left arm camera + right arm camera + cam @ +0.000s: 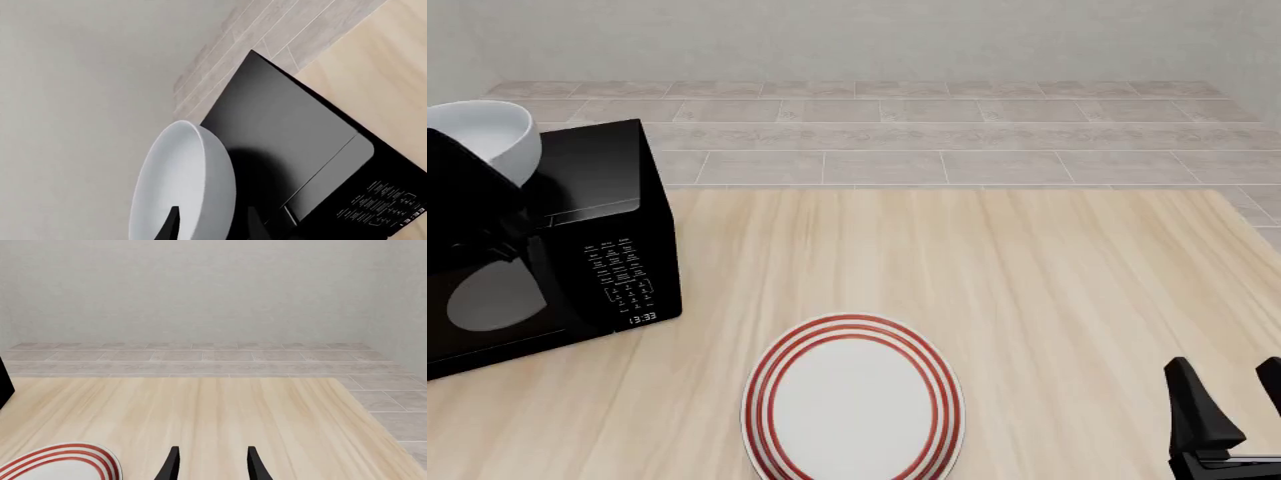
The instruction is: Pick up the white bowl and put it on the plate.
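Note:
The white bowl (487,135) rests on the left end of the microwave, at the far left of the front view. My left gripper (212,220) is open around the wall of the white bowl (180,185), with one finger inside the rim and the other outside the wall. The plate (854,400), white with red rings, lies flat on the table near the front edge, right of the microwave. Its edge also shows in the right wrist view as the plate (57,462). My right gripper (1232,385) stands open at the front right, holding nothing.
A black microwave (587,250) with a keypad stands on the table's left side, directly below the bowl. The wooden table (1028,280) stretches to the right, and beyond it are a tiled floor and a grey wall.

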Controlling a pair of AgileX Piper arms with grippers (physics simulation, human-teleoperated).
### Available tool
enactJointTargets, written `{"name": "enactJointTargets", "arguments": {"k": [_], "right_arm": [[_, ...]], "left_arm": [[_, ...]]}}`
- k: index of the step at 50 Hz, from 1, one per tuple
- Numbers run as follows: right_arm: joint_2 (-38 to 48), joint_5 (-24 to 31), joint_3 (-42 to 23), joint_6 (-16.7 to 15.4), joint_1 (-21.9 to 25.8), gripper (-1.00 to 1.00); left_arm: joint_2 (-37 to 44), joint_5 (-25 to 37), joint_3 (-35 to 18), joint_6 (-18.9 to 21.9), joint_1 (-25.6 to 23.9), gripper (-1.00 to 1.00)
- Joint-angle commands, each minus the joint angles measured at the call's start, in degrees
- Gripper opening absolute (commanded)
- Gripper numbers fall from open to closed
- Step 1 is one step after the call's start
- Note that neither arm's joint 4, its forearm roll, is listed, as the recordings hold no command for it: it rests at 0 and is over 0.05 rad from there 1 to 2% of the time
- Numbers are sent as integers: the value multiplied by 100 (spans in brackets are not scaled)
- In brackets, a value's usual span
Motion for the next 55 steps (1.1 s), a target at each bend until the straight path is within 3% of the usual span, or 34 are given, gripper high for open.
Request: {"name": "enactJointTargets", "arguments": {"k": [1,27,28,41,55], "right_arm": [[6,-8,1,1,1,100],[6,-8,1,2,-2,100],[6,-8,1,0,1,100],[6,-8,1,3,0,100],[6,-8,1,3,1,100]], "left_arm": [[267,-158,3,-36,59,100],[416,-282,112,74,95,100],[388,-280,118,55,69,-100],[275,-216,121,76,5,-100],[-449,236,110,88,-82,-100]]}}
